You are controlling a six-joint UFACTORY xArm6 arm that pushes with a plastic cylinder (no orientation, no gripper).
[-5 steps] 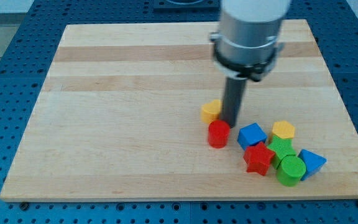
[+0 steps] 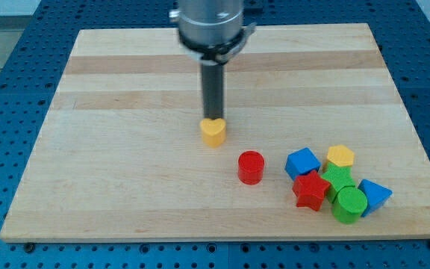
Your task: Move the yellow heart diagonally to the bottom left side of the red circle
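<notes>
The yellow heart (image 2: 213, 132) lies near the board's middle, up and to the left of the red circle (image 2: 251, 167). My tip (image 2: 214, 120) stands right behind the heart, at its top edge, touching or nearly touching it. The red circle stands apart from both, lower and to the right.
A cluster lies at the lower right: a blue cube (image 2: 302, 162), a yellow hexagon (image 2: 340, 156), a red star (image 2: 310, 191), a green star (image 2: 340, 178), a green cylinder (image 2: 349, 204) and a blue triangle (image 2: 374, 196). The wooden board (image 2: 125, 149) lies on a blue perforated table.
My tip has moved left and a little up. The yellow heart has moved left, away from the red circle. The red circle shifted slightly left and down.
</notes>
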